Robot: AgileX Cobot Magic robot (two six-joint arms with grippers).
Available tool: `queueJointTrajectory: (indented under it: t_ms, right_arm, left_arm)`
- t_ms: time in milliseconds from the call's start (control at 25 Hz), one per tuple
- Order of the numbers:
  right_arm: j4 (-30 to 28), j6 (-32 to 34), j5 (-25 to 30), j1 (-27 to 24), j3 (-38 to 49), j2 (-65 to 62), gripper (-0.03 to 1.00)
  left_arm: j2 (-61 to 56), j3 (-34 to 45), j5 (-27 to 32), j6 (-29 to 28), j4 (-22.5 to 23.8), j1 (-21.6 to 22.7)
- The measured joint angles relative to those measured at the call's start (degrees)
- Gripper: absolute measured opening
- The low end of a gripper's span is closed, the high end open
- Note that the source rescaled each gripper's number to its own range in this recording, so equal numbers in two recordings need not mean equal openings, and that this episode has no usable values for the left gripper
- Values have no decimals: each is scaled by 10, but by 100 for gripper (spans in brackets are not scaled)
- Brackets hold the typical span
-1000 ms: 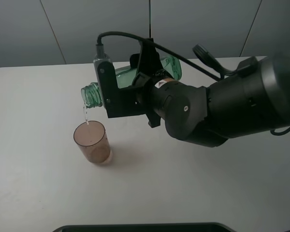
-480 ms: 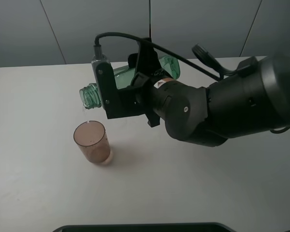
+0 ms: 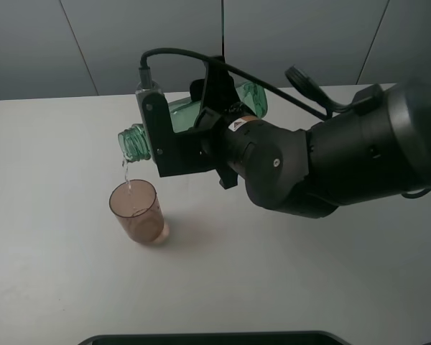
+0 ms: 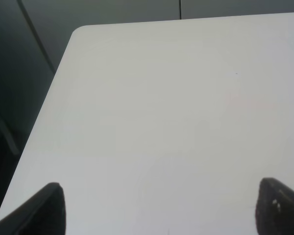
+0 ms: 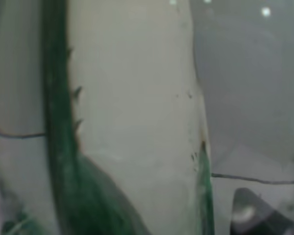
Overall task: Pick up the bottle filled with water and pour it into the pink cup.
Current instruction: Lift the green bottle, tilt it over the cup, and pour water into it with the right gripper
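The bottle (image 3: 183, 113), a tall slim transparent green plastic one with a ribbed threaded neck, hangs in the air above the white table (image 3: 57, 144), near its back edge in the high view. It is clamped around its body by the right gripper (image 3: 205, 118), whose fingers are largely hidden behind the black wrist mount. Half a second ago no stream left the mouth; now a thin thread of water (image 3: 125, 171) falls from it into the small translucent brownish-pink plastic tumbler, the pink cup (image 3: 136, 212). Bottle and cup have otherwise kept their places. There is one bottle, one cup and two grippers. The bottle's long axis lies almost level, running across the table. Its open mouth points to the left side of the high view and dips slightly, while its base sits a little higher toward the right. The cup stands upright on the table just below the mouth, apart from the bottle. The left gripper (image 4: 161, 210) is spread wide with nothing between its dark fingertips, over bare table.
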Motion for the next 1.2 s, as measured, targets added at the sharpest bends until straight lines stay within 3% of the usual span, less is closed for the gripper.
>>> queueJointTrajectory:
  t_ms: [1200]
  right_arm:
    - [-27,0,-2,-15,0,0,2]
  left_arm:
    - [0,0,0,-1,0,0]
